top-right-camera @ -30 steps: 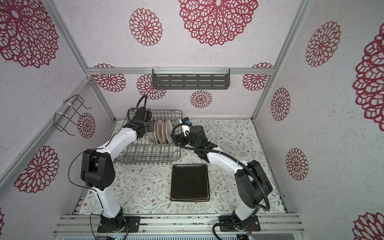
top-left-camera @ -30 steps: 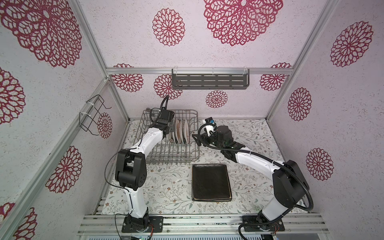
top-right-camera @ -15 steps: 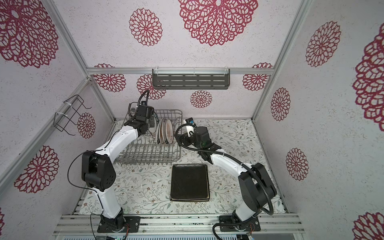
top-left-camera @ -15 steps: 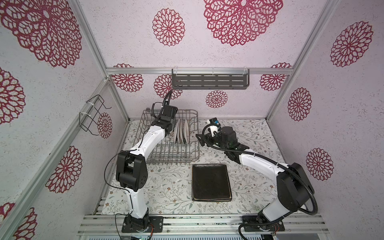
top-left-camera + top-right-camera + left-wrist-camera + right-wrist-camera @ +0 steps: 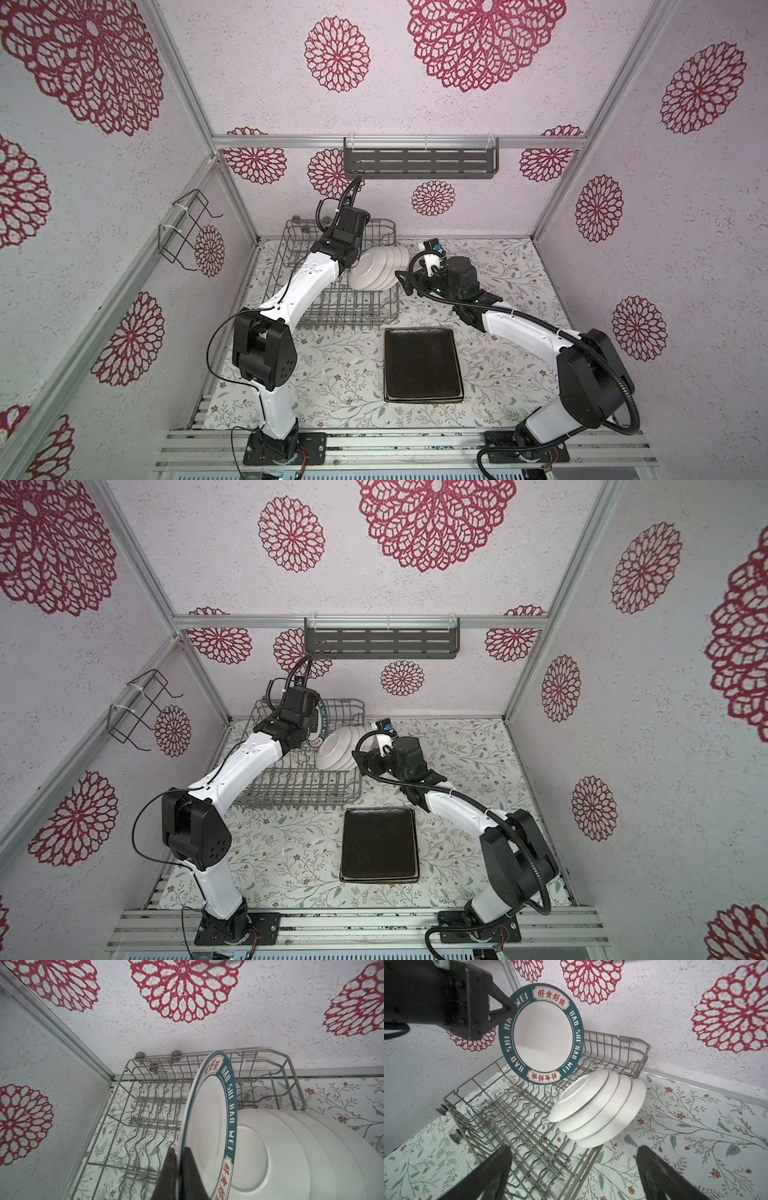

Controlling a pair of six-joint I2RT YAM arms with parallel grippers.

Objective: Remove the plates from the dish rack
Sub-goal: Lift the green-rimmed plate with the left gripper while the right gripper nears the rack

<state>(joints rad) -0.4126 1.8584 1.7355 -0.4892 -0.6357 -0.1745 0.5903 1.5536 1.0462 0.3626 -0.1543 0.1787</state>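
Five small round plates show in all. One of them, the held round plate [image 5: 542,1032], is white with a dark-blue lettered rim. It stands on edge in your left end effector [image 5: 508,1008], whose two fingers are clamped on its rim. It hangs over the dish rack [image 5: 508,1118], apart from the others.

The other four round plates [image 5: 596,1109] sit in the rack at its right end, nested close and leaning together. Their plain white undersides face towards the left arm. In both top views they show as one white cluster against the rack's right side.

Your right end effector [image 5: 574,1148] is spread wide and holds nothing. It hovers just beside the rack's right side, near the four plates, without touching them.

One dark brown rectangular plate [image 5: 422,361] lies flat on the flowered surface [image 5: 332,374], in front of the rack and between the two arms. Pale edges peek out under it, so it tops a stack. How many lie beneath cannot be counted.

One grey slotted shelf [image 5: 419,163] hangs on the back wall, and one black wire holder [image 5: 185,232] on the left wall.
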